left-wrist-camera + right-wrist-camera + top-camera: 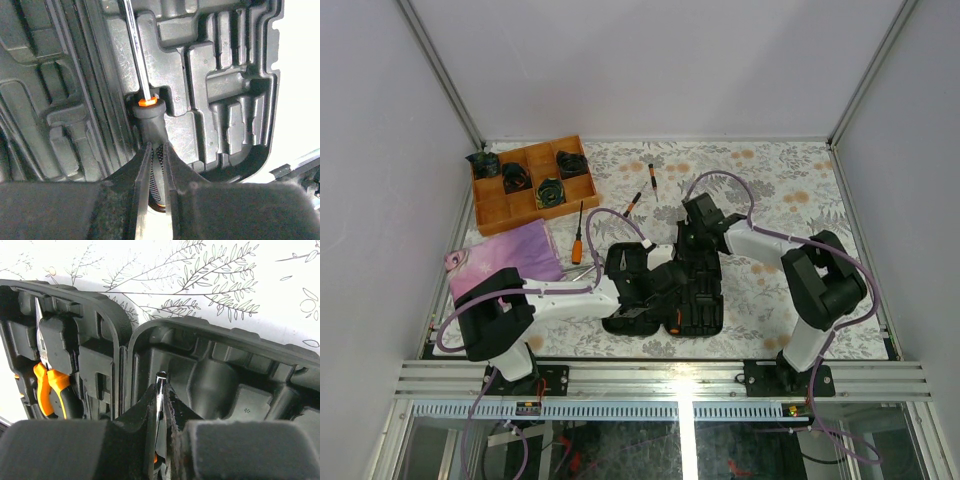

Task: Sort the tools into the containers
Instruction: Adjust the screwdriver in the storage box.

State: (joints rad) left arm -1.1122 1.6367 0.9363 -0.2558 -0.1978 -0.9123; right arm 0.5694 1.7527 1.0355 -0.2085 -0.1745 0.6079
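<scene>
Case (705, 300) open at desk (800, 200) near edge, mid. L tool (157, 160) clamped on screwdriver (148, 115) handle over case slot. R tool (161, 387) clamped on thin driver (159, 410) inside case. Pliers (47, 387) sit in other half.

**No Legible Text in Any View**

No word, brand, number or sign could be read. Faint dot marks on the tool case (220, 90), toward 2 o'clock in the left wrist view, were too small to make out.
</scene>
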